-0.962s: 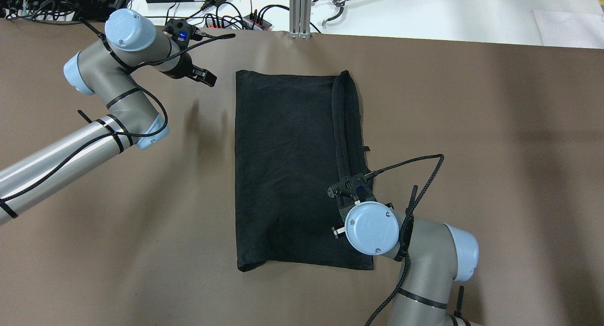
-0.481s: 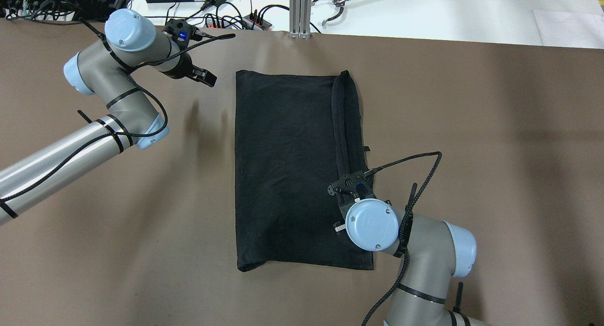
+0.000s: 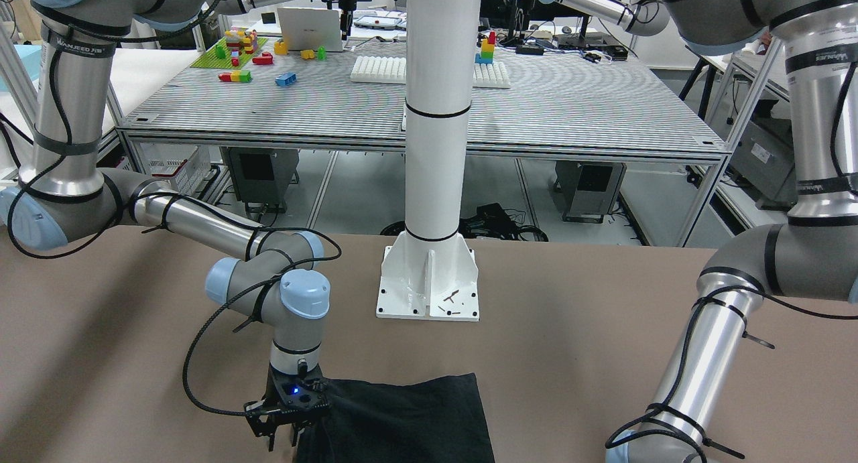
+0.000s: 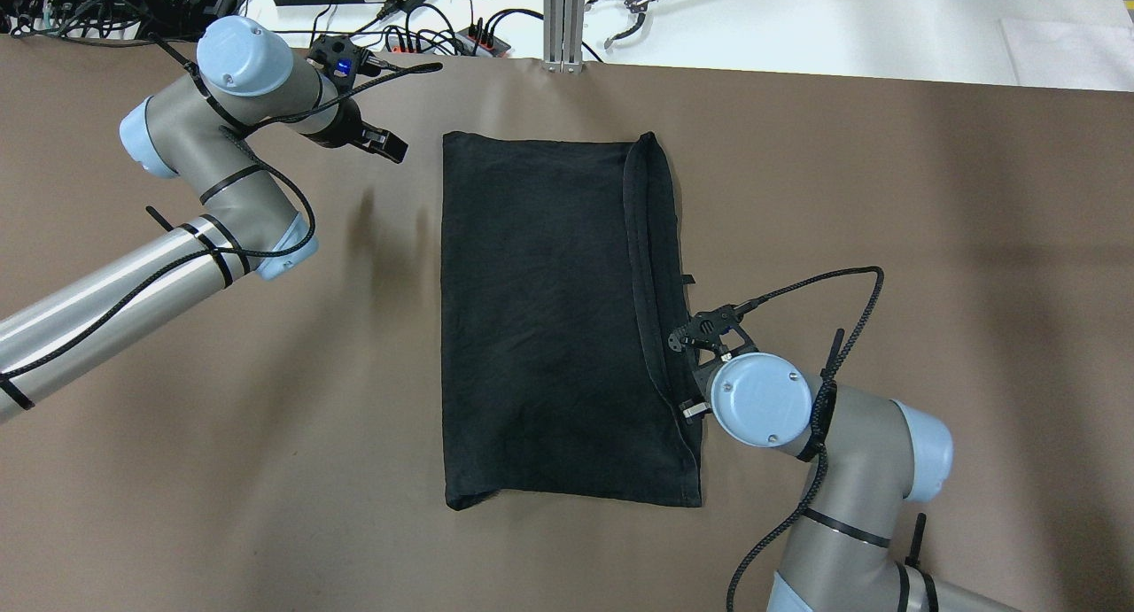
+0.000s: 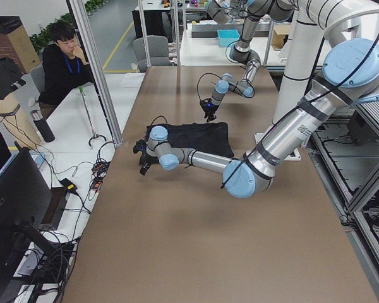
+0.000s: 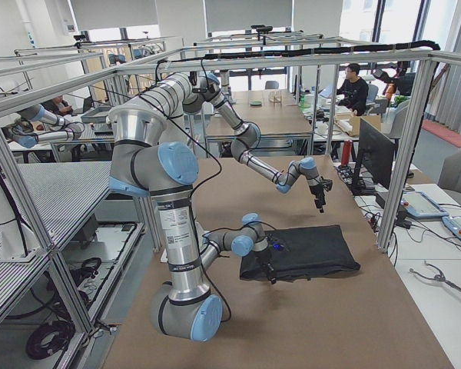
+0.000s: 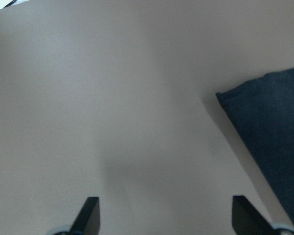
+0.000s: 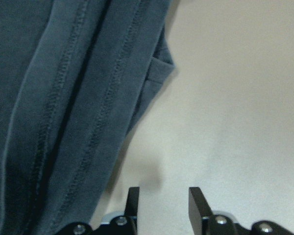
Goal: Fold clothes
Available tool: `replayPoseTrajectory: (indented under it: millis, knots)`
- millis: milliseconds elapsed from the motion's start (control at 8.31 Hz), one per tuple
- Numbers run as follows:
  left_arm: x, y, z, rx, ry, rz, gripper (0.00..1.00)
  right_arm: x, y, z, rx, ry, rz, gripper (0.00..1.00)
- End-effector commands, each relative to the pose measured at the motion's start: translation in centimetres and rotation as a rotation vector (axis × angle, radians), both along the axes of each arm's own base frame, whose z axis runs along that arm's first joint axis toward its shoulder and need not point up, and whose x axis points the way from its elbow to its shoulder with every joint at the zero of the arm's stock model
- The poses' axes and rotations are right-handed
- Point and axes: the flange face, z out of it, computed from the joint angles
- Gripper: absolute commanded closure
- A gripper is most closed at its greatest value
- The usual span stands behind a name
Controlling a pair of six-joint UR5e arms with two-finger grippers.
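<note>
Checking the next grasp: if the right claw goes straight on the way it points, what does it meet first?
Probably the bare brown table surface, just beside the black fabric garment's hemmed edge. The right claw is open; one finger might graze the hem, depth being unclear.

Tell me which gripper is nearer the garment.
Right. The right gripper hangs open just off the garment's hemmed edge on the robot's right, at its near half. The left gripper is open beyond the far left corner, with a wider gap.
</note>
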Motion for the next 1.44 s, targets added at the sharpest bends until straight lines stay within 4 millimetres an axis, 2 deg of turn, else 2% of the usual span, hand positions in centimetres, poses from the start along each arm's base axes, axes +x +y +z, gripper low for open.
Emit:
replayPoseTrajectory:
  millis: [0, 120, 361, 481, 602, 722, 962, 1323]
  knots:
    - [0.0, 0.0, -0.2, 0.001, 0.001, -0.002, 0.05, 2.6, -1.7, 0.7, -0.038, -0.085, -0.018, 0.55]
    - [0.0, 0.0, -0.2, 0.001, 0.002, 0.0, 0.05, 3.2, -3.8, -2.1, -0.029, -0.122, 0.006, 0.55]
    - [0.0, 0.0, -0.3, 0.001, 0.004, -0.001, 0.05, 1.6, -4.9, -6.2, -0.033, -0.139, 0.019, 0.53]
    - [0.0, 0.0, -0.1, -0.001, 0.001, 0.0, 0.05, 0.8, -4.6, -6.5, -0.039, -0.134, 0.011, 0.54]
    - [0.0, 0.0, -0.1, 0.001, 0.002, 0.0, 0.05, -0.5, -3.8, -5.8, -0.048, -0.121, -0.01, 0.58]
    - [0.0, 0.0, -0.1, 0.001, 0.002, 0.0, 0.05, -1.8, -2.3, -5.9, -0.053, -0.122, -0.037, 0.58]
    - [0.0, 0.0, 0.1, -0.001, 0.0, 0.0, 0.05, -2.7, -1.2, -5.8, -0.062, -0.123, -0.05, 0.58]
    - [0.0, 0.0, 0.2, -0.002, -0.001, 0.0, 0.05, -2.9, -0.8, -5.3, -0.066, -0.115, -0.056, 0.57]
